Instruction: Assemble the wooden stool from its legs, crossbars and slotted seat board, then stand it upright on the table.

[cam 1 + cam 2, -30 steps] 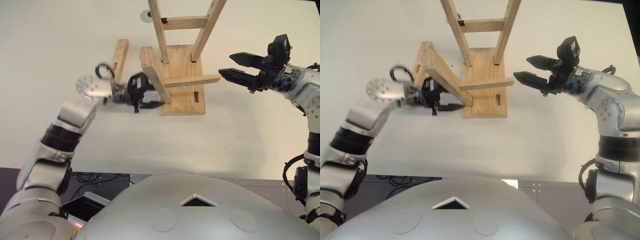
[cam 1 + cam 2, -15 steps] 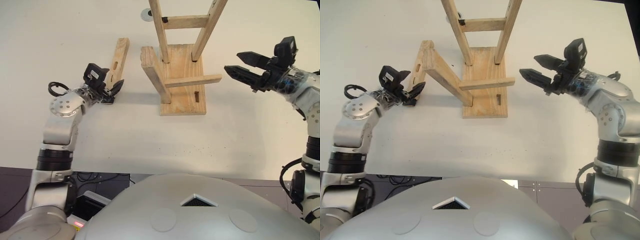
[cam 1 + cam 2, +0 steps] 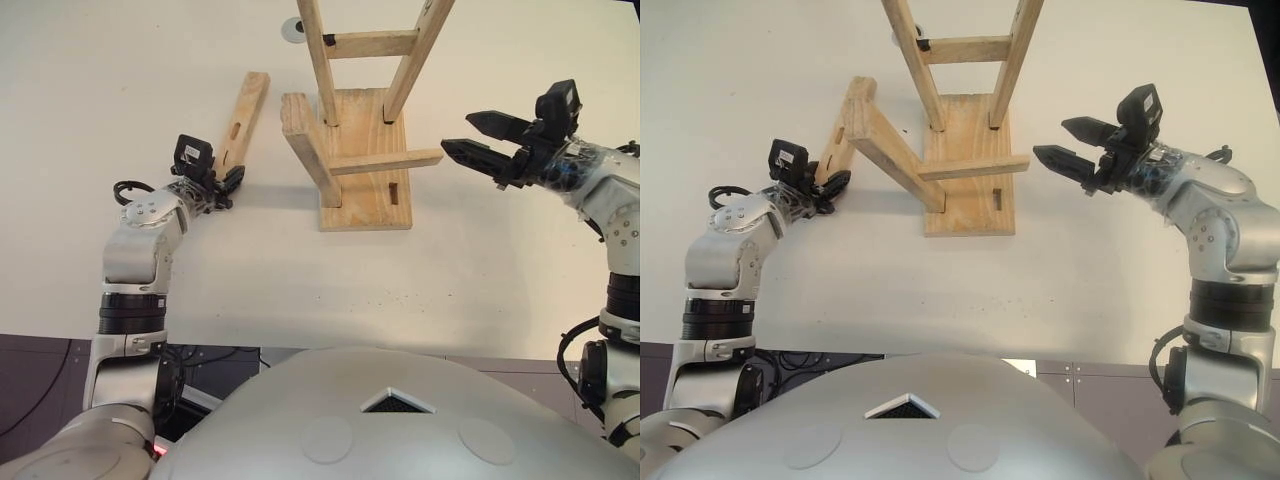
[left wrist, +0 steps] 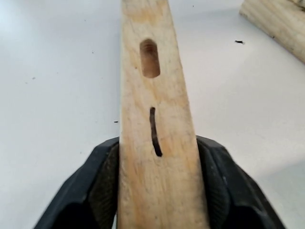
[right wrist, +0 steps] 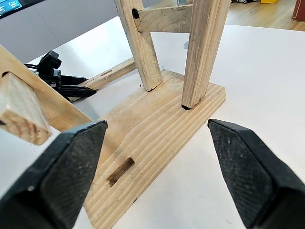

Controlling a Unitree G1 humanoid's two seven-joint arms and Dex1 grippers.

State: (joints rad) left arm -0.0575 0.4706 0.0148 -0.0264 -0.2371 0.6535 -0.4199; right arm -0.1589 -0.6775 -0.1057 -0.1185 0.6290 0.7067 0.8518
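The slotted seat board (image 3: 365,195) lies flat on the white table. Two legs joined by a crossbar (image 3: 370,44) stand up from its far end. A third leg (image 3: 308,150) leans over its left side, with a second crossbar (image 3: 388,161) running right from it. A loose leg (image 3: 243,118) lies on the table to the left. My left gripper (image 3: 227,178) is shut on its near end; in the left wrist view the fingers (image 4: 102,176) hug both sides of the wood (image 4: 157,138). My right gripper (image 3: 480,138) hovers open just right of the second crossbar's free end, holding nothing.
A small white disc (image 3: 292,30) sits on the table behind the stool parts. The table's front edge (image 3: 380,345) runs close to me. Bare tabletop lies in front of the seat board and to the far left.
My left arm pulled back from the leaning third leg to the loose leg and shut on its near end; the leg's far end swung slightly right. The right gripper barely shifted.
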